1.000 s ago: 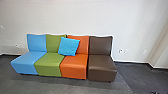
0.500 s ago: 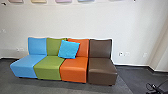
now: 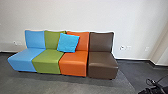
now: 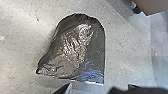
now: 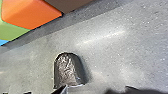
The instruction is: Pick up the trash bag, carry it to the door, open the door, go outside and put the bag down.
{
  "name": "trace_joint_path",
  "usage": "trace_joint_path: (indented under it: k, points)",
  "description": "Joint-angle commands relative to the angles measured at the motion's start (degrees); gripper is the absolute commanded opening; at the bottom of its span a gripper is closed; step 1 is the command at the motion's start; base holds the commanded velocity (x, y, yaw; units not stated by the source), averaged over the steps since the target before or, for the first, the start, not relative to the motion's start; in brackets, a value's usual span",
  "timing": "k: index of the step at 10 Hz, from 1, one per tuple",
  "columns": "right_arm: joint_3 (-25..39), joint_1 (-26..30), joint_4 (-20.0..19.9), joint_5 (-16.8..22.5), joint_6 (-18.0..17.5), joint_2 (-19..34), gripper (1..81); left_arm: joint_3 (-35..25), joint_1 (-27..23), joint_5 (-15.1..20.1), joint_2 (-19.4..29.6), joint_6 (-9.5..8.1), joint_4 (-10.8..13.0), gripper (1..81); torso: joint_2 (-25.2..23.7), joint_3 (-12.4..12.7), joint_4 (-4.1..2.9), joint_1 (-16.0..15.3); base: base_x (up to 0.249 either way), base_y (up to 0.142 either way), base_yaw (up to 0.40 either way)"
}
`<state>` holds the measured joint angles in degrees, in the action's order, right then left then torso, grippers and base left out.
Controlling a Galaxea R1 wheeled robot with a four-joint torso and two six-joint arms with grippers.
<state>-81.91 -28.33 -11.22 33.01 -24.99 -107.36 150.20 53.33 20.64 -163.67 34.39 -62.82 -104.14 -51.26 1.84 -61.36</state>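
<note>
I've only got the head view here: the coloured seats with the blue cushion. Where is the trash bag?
Observer: The left wrist view has it: the trash bag is lying on the grey floor.
Operator: Is it pushed up against the seats?
Observer: No. In the right wrist view, bare floor separates it from the orange seat.
Operator: What does its surface look like?
Observer: Dark and shiny, with a lot of wrinkles catching the light.
</note>
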Motion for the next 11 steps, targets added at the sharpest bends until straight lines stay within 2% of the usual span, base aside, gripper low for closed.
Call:
trace_joint_path:
  k: [1,2,3,7,8,9,11]
  points:
    - [1.8,8.5,-2.3,2.9,-0.1,3.5,81.1,0.2,-9.3,4.6,0.7,-0.11,-1.2,81.1,-5.5,-5.2,0.0,-3.6,0.0,0.0,0.0]
    - [1.9,8.9,-2.5,3.3,-0.1,3.5,81.1,0.1,-10.4,4.7,0.5,-0.2,-1.3,81.1,-12.7,-11.9,0.0,-8.2,0.0,0.0,0.0]
    - [2.0,9.0,-2.7,4.2,-0.1,3.5,81.1,0.2,-11.5,5.6,-0.1,-0.64,-1.3,81.1,-9.6,-9.1,0.0,-6.1,0.0,0.0,0.0]
    - [2.2,9.0,-2.8,4.3,-0.2,3.7,81.1,0.3,-13.2,5.7,-1.0,-1.17,-1.5,81.1,-17.6,-16.7,0.0,-11.2,0.0,0.0,0.0]
    - [2.2,9.0,-2.8,4.3,-0.2,3.8,81.1,0.3,-14.1,5.6,-1.0,-1.17,-2.0,81.1,-19.5,-13.2,0.0,-12.5,0.0,0.0,0.0]
    - [2.2,9.0,-2.7,4.4,-0.2,3.7,81.1,0.3,-15.0,5.6,-1.2,-1.25,-2.0,81.1,-21.4,-14.5,0.0,-13.7,0.0,0.0,0.0]
    - [2.2,9.0,-2.5,4.4,-0.2,3.8,81.1,0.4,-16.2,5.6,-2.0,-1.96,-1.8,81.1,-24.5,-15.3,0.0,-15.6,0.0,0.0,0.0]
